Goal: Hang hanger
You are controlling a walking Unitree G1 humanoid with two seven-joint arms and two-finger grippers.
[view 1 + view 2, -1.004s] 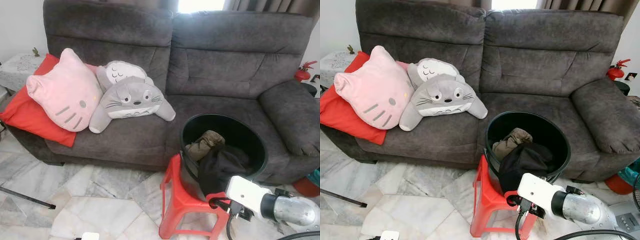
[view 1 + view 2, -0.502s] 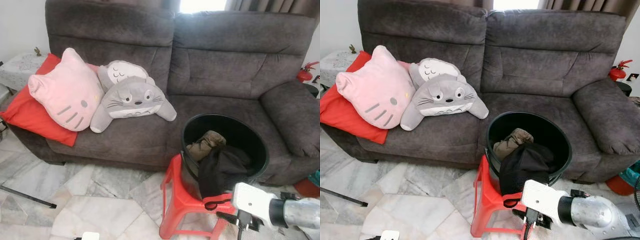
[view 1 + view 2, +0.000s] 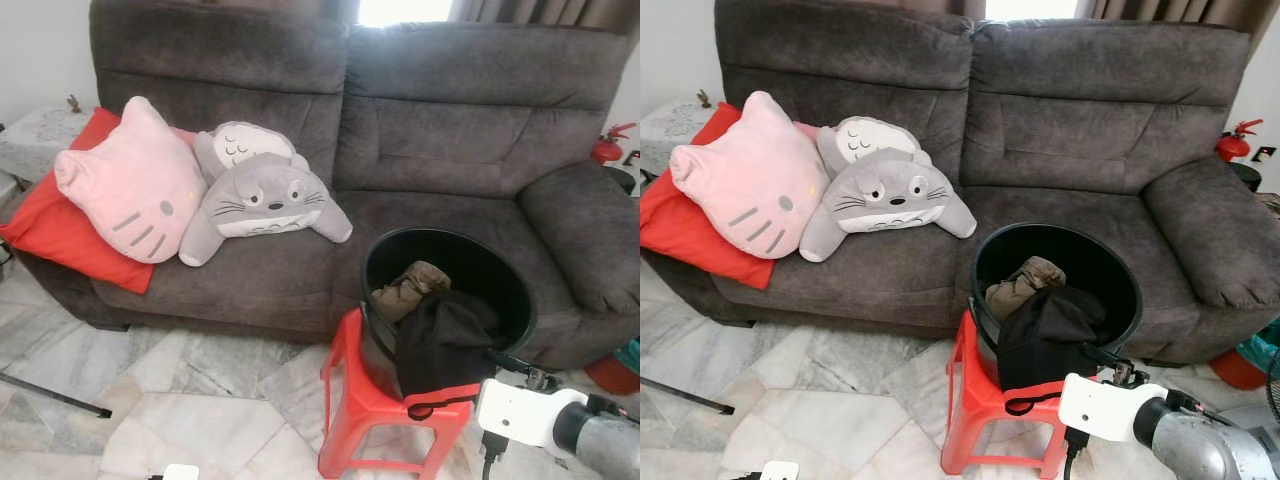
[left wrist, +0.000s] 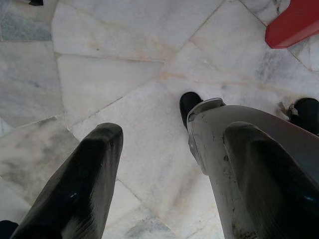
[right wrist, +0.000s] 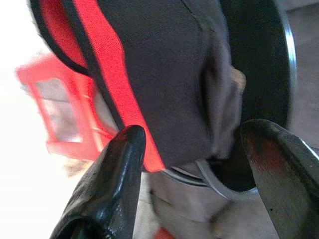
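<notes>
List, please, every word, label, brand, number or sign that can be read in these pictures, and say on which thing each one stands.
None: no legible text stands on anything.
The pink cat cushion and grey plush carry only stitched faces, no letters.
The black bucket, red stool and dark garment are unmarked.
The fire extinguisher may have a label, too small to read.

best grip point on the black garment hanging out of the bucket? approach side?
Probably the draped fold of the black garment where it spills over the black bucket's front rim. Come from the front: that fold hangs free over the red stool, and the open right gripper already faces it.
</notes>
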